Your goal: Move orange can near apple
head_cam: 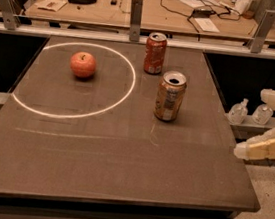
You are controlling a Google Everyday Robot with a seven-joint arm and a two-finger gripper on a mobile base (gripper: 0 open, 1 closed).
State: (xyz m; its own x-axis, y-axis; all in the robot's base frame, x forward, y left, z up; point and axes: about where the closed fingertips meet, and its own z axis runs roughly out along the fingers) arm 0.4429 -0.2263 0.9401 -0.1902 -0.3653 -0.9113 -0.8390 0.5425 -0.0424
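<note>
The orange can [170,96] stands upright on the dark table, right of centre, with a whitish patch low on its side and an open silver top. The apple [83,64] sits to the left, inside a white ring painted on the table. My gripper [266,122] is at the right edge of the view, off the table's right side and level with the can. Its two pale fingers [267,147] are spread apart with nothing between them. It is well clear of the can.
A redder can with white lettering [155,53] stands behind the orange can near the table's far edge. A metal rail [136,11] runs behind the table, with a cluttered wooden desk [156,5] beyond. Two small bottles [239,111] stand on a ledge at the right.
</note>
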